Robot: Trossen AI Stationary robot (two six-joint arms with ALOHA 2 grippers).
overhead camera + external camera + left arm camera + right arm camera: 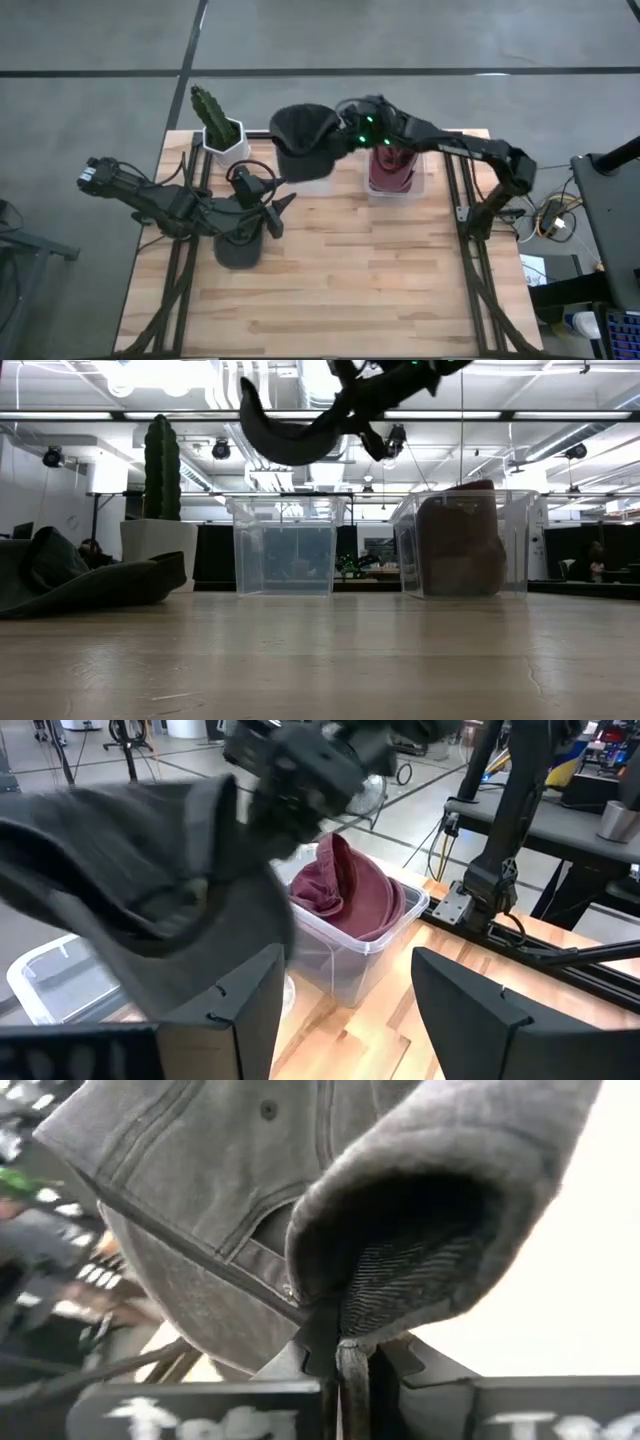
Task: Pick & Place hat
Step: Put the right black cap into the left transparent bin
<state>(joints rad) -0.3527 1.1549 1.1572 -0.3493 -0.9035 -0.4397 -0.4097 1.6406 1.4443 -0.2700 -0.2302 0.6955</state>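
A dark grey cap (pixel 303 140) hangs in the air from my right gripper (pixel 342 135), over the left of two clear bins (pixel 287 545); the low view shows the cap (pixel 285 438) well above the bin's rim. The right bin (pixel 392 168) holds a dark red hat (pixel 345 890). A second dark hat (pixel 238 246) lies flat on the table near my left gripper (pixel 272 208), which is open beside it and holds nothing (pixel 345 1010). My right gripper (pixel 345 1355) pinches the grey cap's lower edge (pixel 335 1315) between its two fingers, where the cloth folds over them. The fingers come roughly level from the table's right. The cap is lifted clear and extends from the fingers toward the table's left, sagging a little.
A cactus in a white pot (pixel 218 128) stands at the table's far left, next to the left bin. The bare wooden tabletop (pixel 380 280) stretches across the near half. Cables and equipment (pixel 560 215) lie off the table's right edge.
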